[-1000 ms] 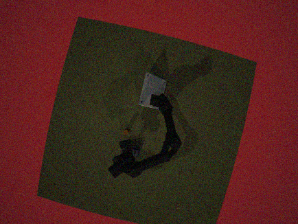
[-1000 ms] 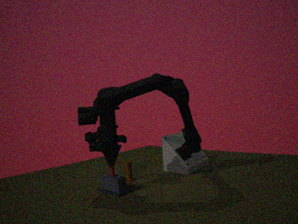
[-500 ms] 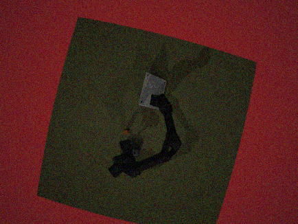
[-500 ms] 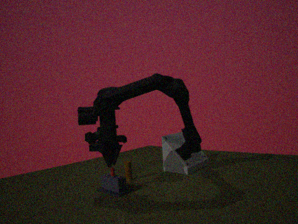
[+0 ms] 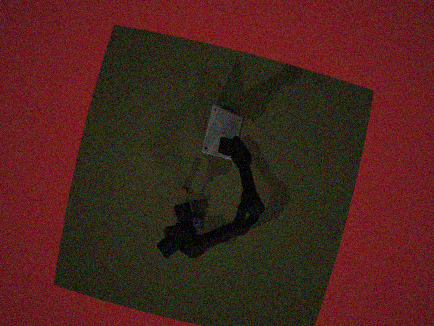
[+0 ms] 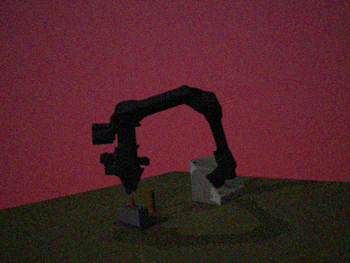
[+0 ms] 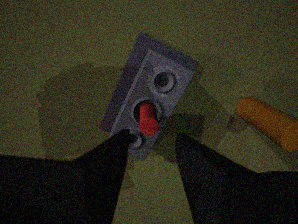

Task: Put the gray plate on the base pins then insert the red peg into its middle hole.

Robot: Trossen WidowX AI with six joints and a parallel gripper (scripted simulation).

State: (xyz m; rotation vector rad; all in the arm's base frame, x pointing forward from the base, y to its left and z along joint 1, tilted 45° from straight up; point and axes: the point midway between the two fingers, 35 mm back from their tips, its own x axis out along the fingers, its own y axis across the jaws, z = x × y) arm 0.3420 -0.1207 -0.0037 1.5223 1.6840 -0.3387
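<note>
Top view: on the dark green counter (image 5: 125,125) (image 6: 60,234) (image 7: 30,30), the black arm (image 5: 215,236) (image 6: 161,106) reaches from a pale mount (image 5: 217,125) (image 6: 198,183) toward the lower left corner, mostly covering the gray plate (image 5: 198,220) (image 6: 130,214) (image 7: 173,99), well in from the left edge.

Exterior view: the hand (image 5: 191,227) (image 6: 131,193) (image 7: 152,137) points down above the red peg (image 6: 131,202) (image 7: 149,121); an orange cylinder (image 5: 183,192) (image 6: 151,201) (image 7: 267,122) stands near the plate.

Wrist view: the hand is partly open, its fingers apart with nothing gripped. The peg stands in the plate's middle hole, its upper part sticking out.
</note>
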